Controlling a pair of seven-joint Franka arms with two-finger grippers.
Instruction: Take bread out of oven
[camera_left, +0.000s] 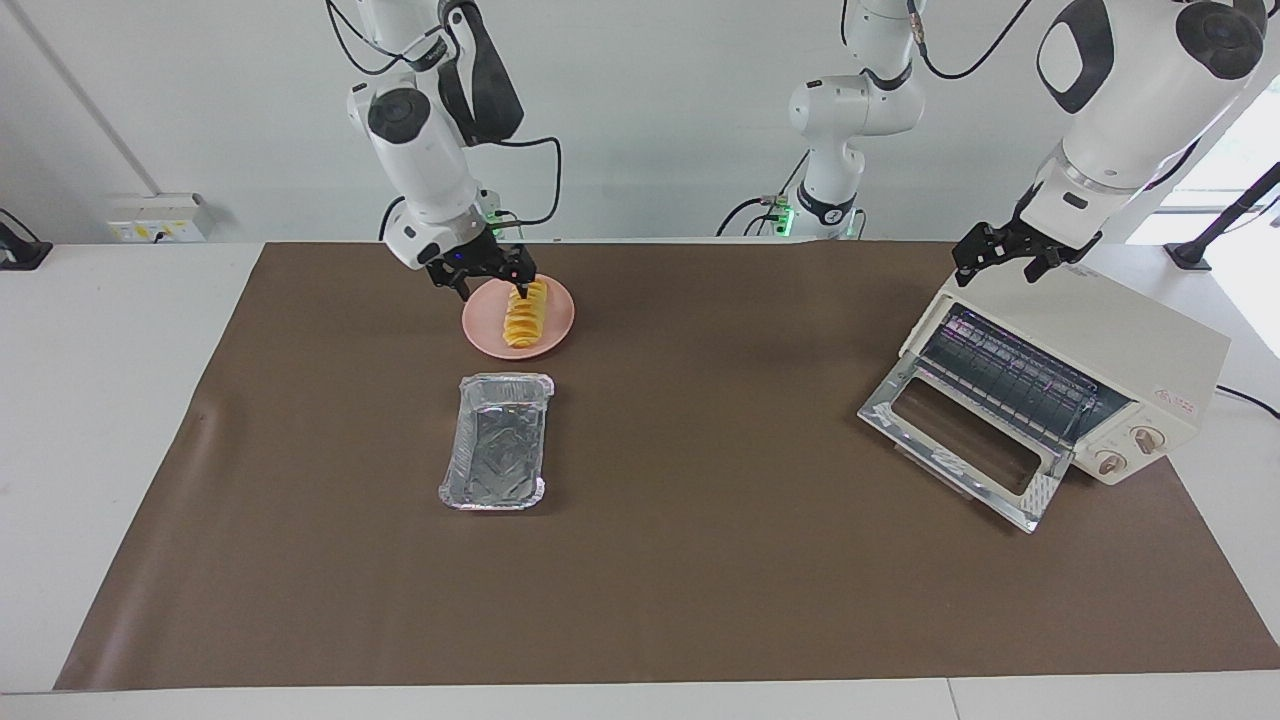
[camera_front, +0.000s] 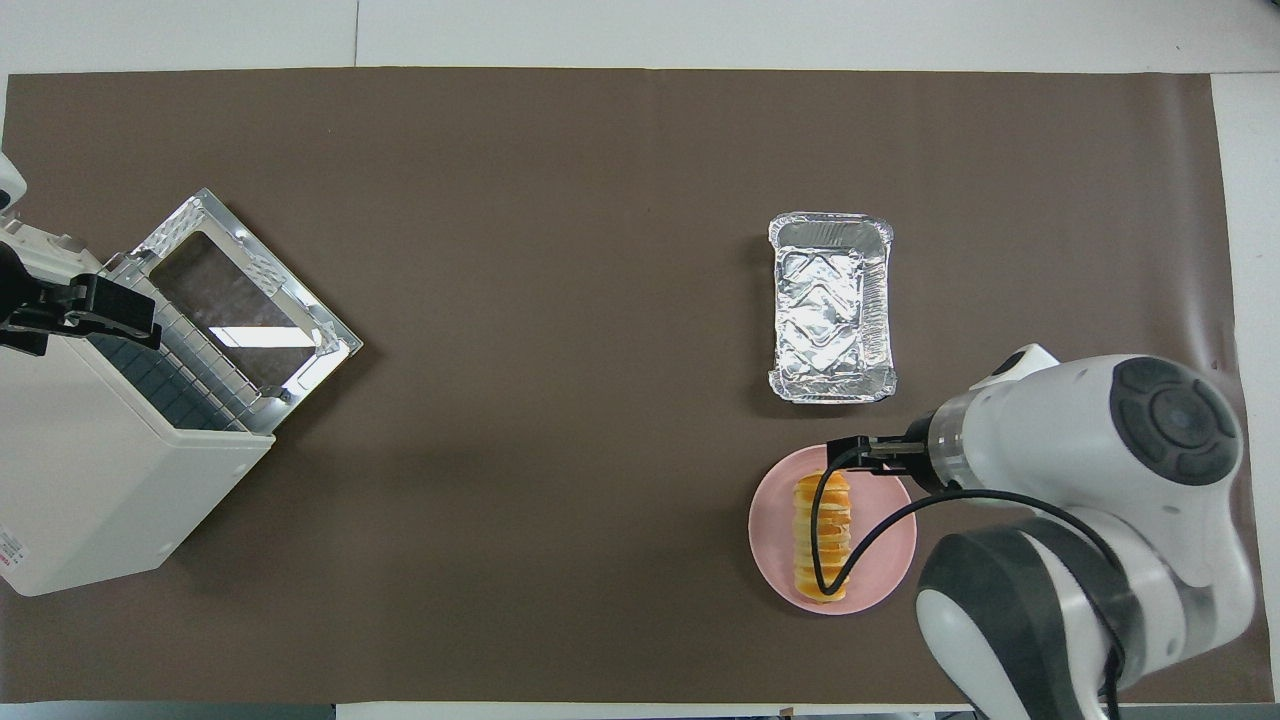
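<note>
The bread is a golden ridged loaf lying on the pink plate, free of any grip; it also shows in the overhead view. My right gripper is open and empty, raised just over the plate's edge, with one fingertip near the loaf's end farthest from the robots. The cream-white oven stands at the left arm's end of the table with its glass door dropped open and its wire rack bare. My left gripper waits open just over the oven's top.
A crinkled silver foil tray lies empty on the brown mat, just farther from the robots than the plate. The oven's open door juts out over the mat toward the table's middle.
</note>
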